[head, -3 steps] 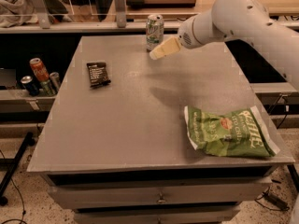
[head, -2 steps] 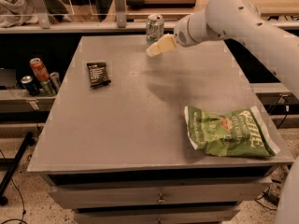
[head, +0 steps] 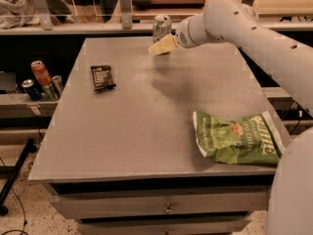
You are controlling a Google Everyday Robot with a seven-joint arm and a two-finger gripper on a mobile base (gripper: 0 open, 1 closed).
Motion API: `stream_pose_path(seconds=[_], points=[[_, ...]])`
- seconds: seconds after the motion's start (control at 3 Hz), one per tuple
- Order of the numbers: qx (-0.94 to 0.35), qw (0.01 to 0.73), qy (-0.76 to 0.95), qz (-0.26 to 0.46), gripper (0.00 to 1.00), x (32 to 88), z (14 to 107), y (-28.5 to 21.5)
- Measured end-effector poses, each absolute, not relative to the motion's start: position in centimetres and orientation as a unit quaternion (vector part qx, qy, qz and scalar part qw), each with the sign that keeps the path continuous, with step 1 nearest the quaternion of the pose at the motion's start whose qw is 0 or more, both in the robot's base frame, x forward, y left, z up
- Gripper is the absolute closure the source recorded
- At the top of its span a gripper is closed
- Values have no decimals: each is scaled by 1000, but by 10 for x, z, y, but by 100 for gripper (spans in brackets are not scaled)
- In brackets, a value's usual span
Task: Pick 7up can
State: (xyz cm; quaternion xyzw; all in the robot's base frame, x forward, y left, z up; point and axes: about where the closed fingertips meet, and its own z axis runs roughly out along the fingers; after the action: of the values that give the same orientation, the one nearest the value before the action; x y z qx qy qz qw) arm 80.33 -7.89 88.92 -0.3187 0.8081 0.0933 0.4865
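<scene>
The 7up can [head: 162,27], white and green with a silver top rim, stands upright at the far edge of the grey table [head: 142,131], near the middle. My gripper [head: 160,46], cream-coloured at the end of the white arm [head: 230,21], hovers just in front of the can and a little below its top in the camera view. The arm reaches in from the right. The gripper overlaps the can's lower front; I cannot tell whether it touches the can.
A green chip bag [head: 237,138] lies at the table's front right. A dark snack packet [head: 102,77] lies at the left. A red cola can [head: 40,72] and dark cans [head: 30,89] stand on a low shelf left of the table.
My gripper has moved a little to the left and farther back, closer to the 7up can. The can, bag and packet have not moved.
</scene>
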Motion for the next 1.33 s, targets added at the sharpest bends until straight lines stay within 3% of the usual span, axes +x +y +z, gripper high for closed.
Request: stream_pose_path(seconds=[1.33], points=[[-270, 506, 811, 115, 0, 844, 878, -55]])
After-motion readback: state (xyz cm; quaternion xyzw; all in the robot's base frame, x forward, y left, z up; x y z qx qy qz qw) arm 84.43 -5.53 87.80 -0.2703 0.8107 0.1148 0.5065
